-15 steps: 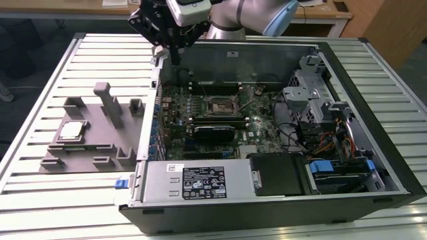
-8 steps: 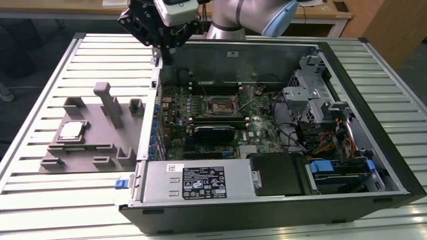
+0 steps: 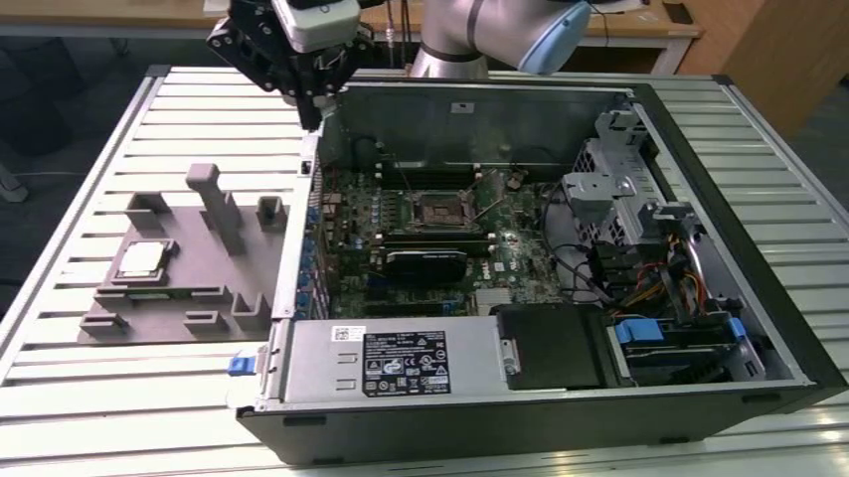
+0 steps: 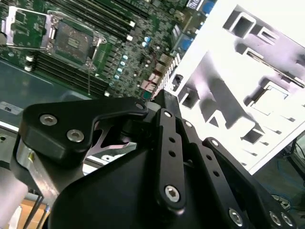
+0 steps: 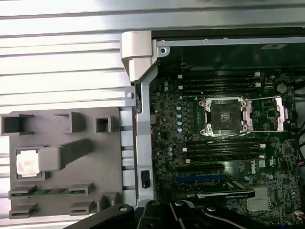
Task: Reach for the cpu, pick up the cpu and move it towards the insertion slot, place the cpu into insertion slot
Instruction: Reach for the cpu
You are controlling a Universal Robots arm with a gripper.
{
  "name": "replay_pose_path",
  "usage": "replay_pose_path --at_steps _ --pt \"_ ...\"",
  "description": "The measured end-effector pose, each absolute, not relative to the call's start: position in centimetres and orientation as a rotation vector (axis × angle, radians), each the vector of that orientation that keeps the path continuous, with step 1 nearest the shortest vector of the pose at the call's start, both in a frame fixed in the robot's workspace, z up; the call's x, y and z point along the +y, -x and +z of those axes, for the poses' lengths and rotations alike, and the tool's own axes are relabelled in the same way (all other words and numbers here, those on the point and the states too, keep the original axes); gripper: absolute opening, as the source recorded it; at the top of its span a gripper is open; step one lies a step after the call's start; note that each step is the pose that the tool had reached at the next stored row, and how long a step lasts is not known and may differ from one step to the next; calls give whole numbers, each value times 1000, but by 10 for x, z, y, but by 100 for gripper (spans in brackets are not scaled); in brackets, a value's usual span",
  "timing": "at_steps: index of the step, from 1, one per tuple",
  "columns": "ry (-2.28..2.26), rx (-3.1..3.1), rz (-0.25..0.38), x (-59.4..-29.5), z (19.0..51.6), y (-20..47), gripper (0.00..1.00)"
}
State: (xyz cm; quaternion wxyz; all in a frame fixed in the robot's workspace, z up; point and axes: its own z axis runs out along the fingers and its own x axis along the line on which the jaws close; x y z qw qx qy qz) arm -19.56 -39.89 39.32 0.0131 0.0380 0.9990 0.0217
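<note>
The claw (image 3: 313, 111) is seen in the exterior view at the end of the arm (image 3: 494, 32), held above the far corner of the open computer case (image 3: 531, 117) on the exterior view's left, with its tip pointing down near the top edge of the case wall. It is closed, and nothing is seen in its grasp. Its black body is also shown close up in the second wrist view.

The cpu (image 3: 141, 260) is found lying flat in a square recess of the grey fixture block (image 3: 213, 283), silvery top upward (the pale rim is just made out around it). The block is set on the slatted metal worktop (image 3: 80, 397), just beside the case on the exterior view's left. The cpu is well apart from the claw and untouched by it. In the first wrist view a thin green strip (image 5: 47, 192) is seen lodged in another recess of the block, near the cpu.

The insertion slot (image 3: 439, 210) is located on the green motherboard (image 3: 518, 263) inside the case, its dark centre uncovered. In the first wrist view a metal plate (image 5: 268, 114) is shown lying beside it. A long black card (image 3: 424, 264) is mounted near the slot, and a grey power supply (image 3: 385, 363) is fitted along the near side of the case.
</note>
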Motion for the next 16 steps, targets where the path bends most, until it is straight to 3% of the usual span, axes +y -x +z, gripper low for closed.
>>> replay_pose_path --at_steps 16 --pt "-119 3112 68 -399 393 236 11"
